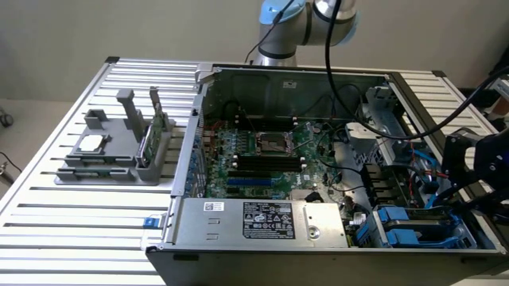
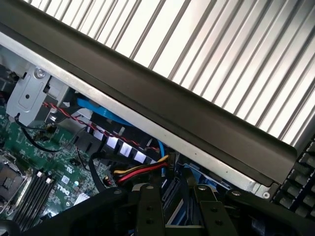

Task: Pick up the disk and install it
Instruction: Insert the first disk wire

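At the exterior view's right end of the open computer case (image 1: 278, 80), you find the gripper (image 1: 471, 187) hanging over the drive bay (image 1: 395, 229) with its blue frames. Look at the wrist view: the two black fingers (image 2: 149, 211) stand half apart with the disk (image 2: 178, 223) between them, not yet gripped, as far as this view lets you judge. The disk shows you only its thin edge, blue and grey. Its flat faces are turned to the fingers, and the edge runs along the fingers, down toward the inside of the case. Which way its long axis lies, you cannot tell. Just beside the fingers a bundle of red, yellow and black wires (image 2: 142, 169) crosses, and the dark side wall (image 2: 187, 118) of the case runs near on the other side, with the slatted table (image 2: 236, 49) beyond it. Blue cables (image 1: 421, 164) and a thick black cable (image 1: 397, 136) hang around the bay too. Well apart, at the exterior view's left, the grey fixture (image 1: 111, 170) stands on the table with a silver chip (image 1: 94, 142) and a green card (image 1: 151, 140).
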